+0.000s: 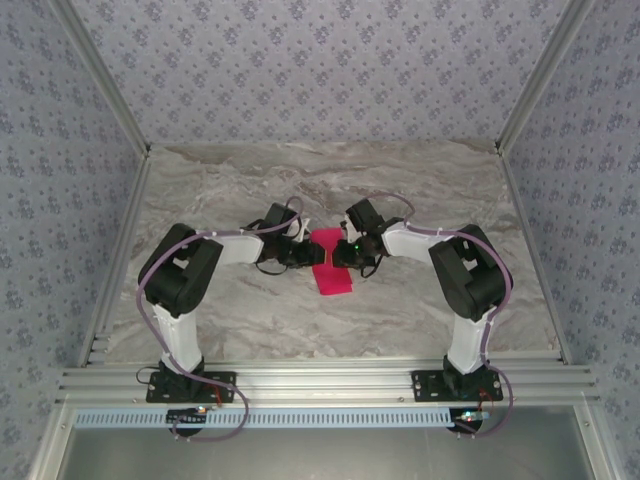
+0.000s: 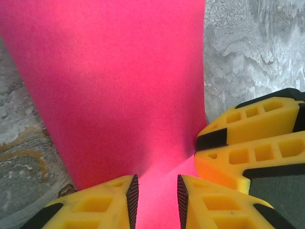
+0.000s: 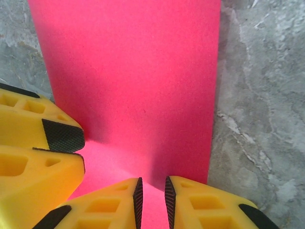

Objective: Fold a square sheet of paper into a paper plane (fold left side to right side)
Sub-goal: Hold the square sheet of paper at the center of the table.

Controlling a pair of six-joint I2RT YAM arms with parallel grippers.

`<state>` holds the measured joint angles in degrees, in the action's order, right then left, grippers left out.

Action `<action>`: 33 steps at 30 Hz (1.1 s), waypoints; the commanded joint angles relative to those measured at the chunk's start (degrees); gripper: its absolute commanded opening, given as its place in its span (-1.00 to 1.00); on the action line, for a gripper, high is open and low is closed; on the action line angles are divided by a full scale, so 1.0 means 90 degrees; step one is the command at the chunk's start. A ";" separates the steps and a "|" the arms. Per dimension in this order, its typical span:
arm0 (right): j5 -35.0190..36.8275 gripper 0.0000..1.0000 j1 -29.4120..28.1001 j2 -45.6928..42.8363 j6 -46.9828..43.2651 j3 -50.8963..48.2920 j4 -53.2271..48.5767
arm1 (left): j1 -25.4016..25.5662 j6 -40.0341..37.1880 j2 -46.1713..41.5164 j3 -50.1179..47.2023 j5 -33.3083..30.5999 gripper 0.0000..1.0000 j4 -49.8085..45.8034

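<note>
Nearest, the left hand (image 2: 155, 191) and the right hand (image 3: 151, 193) sit just beside each other at the middle of the table (image 3: 257, 95). Each has its fingers nearly together with pink showing in the slit, and I cannot tell whether they pinch or only press. Beyond them the square sheet of paper (image 2: 114, 86) lies flat as a tall, narrow strip, so the left-to-right fold looks made. No nose or wings show, and most folding seems left.

paper (image 2: 114, 86): cut off at 12 o'clock in both wrist views; creases too small overhead
left gripper (image 2: 155, 202); right gripper (image 3: 153, 202): grip on paper unclear
</note>
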<state>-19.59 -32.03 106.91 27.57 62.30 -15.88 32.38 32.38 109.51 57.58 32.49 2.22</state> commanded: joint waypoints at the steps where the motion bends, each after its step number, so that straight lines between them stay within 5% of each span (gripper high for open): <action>1: -0.0289 -0.50 -0.0049 -0.0077 -0.0056 0.0073 -0.0071 | 0.0086 -0.0190 0.0107 -0.0247 -0.0425 -0.42 -0.0680; 17: -0.0784 -0.55 0.0400 0.0497 0.0302 0.0810 0.0882 | 0.0126 -0.0196 0.0136 -0.0206 -0.0553 -0.45 -0.0754; 33: -0.0433 -0.55 0.0357 0.1308 0.0143 0.1143 0.0121 | 0.0133 -0.0115 -0.0446 -0.0197 -0.0218 -0.34 -0.0482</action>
<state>-25.34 -28.42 116.33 29.30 71.79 -9.80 33.28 31.99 108.31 57.30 30.39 1.30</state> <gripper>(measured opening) 0.223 0.325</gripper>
